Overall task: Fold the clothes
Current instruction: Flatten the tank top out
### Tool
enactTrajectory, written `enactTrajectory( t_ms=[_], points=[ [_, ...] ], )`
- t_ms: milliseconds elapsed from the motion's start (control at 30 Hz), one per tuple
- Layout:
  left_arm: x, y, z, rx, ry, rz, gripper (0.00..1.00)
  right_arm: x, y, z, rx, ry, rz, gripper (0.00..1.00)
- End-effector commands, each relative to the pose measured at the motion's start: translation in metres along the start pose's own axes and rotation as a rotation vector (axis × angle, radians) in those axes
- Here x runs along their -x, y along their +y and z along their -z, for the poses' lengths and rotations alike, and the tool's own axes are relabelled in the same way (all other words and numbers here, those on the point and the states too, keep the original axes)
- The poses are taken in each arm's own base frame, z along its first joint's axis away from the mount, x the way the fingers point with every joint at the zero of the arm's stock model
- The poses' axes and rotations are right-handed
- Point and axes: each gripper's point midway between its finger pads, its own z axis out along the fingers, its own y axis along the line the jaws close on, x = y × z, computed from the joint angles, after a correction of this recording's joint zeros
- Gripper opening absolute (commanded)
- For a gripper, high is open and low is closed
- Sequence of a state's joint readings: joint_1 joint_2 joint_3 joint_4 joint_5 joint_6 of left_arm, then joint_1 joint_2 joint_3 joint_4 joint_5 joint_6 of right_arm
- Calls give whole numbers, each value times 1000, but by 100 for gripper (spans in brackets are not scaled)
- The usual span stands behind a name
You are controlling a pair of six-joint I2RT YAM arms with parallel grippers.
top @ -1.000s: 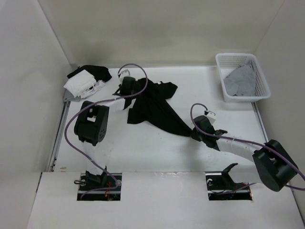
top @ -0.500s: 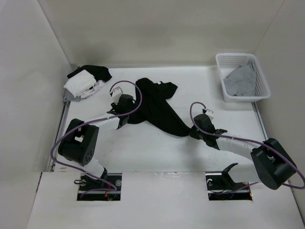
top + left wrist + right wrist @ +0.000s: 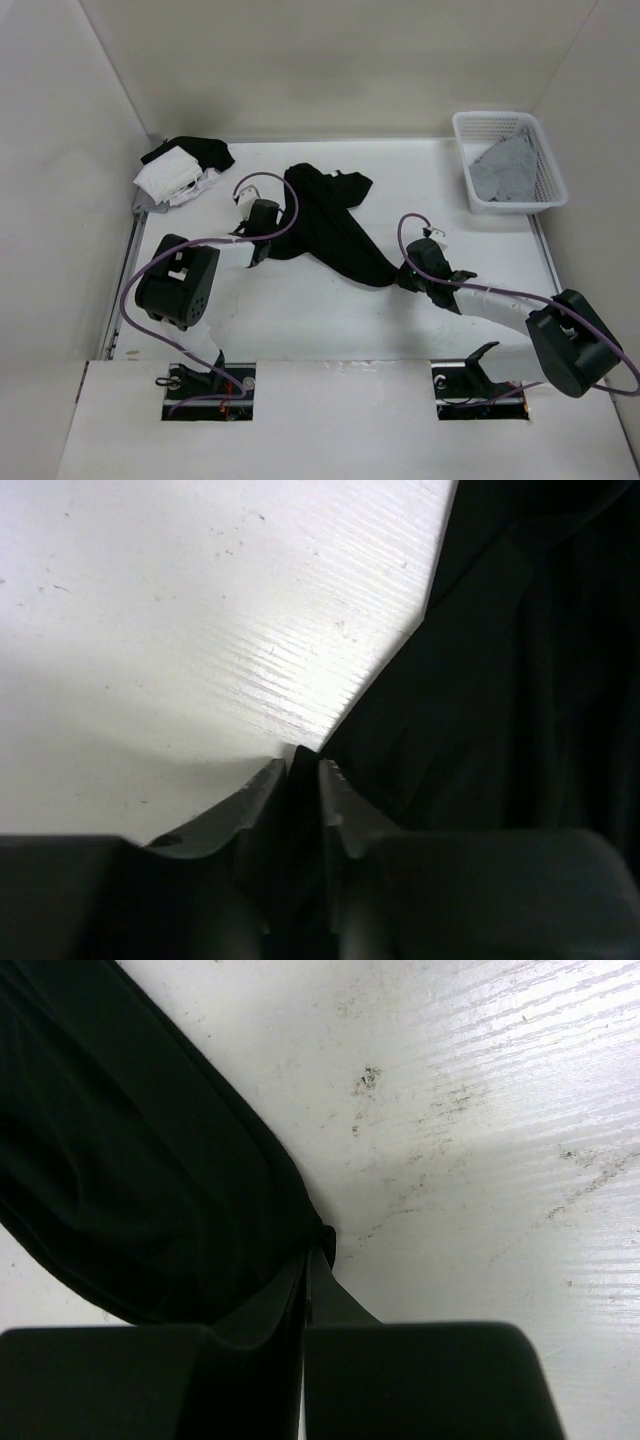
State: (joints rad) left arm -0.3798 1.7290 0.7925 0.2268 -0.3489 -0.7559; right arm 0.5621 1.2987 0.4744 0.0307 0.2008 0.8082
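The left gripper (image 3: pixel 300 772) has its jaws drawn close on one corner of the black T-shirt, with a tip of cloth showing between them. The right gripper (image 3: pixel 306 1265) is clamped tight on a bunched edge at the other end. Between the two holds the T-shirt lies twisted and rumpled in a diagonal band across the middle of the table (image 3: pixel 300 320), running from far left to near right. The step in hand looks like spreading the garment flat before any fold. It would go best by lifting both ends a little and drawing them apart evenly, so the twist falls out and neither pinch slips — the left hold, on the very tip, may be the weaker. The tabletop is white, matt and lightly scuffed. A white basket (image 3: pixel 470 170) holding a light grey garment (image 3: pixel 505 165) stands at the far right corner, and a white-and-black pile of clothes (image 3: pixel 180 170) at the far left. Plain white walls close in the sides and back.
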Motion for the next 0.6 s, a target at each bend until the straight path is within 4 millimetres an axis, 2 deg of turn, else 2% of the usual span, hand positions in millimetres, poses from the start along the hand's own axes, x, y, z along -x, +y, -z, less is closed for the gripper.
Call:
enactTrajectory(
  t_ms=[0, 167, 300, 400, 500, 567],
  points=[
    [17, -21, 5, -70, -33, 23, 12, 7, 6, -2, 28, -29, -3, 0],
    [35, -35, 57, -159, -92, 6, 8, 8, 4, -1, 23, -39, -8, 0],
    [24, -32, 114, -278, -108, -44, 7, 5, 1, 5, 27, -42, -32, 0],
    [-6, -10, 142, -310, -54, -40, 7, 3, -3, 7, 21, -39, -53, 0],
    [-33, 15, 160, -301, -5, 18, 9, -6, -4, 12, 16, -7, -58, 0],
    [-41, 34, 166, -270, 7, 68, 20, -11, -3, 19, 19, 9, -54, 0]
  ],
)
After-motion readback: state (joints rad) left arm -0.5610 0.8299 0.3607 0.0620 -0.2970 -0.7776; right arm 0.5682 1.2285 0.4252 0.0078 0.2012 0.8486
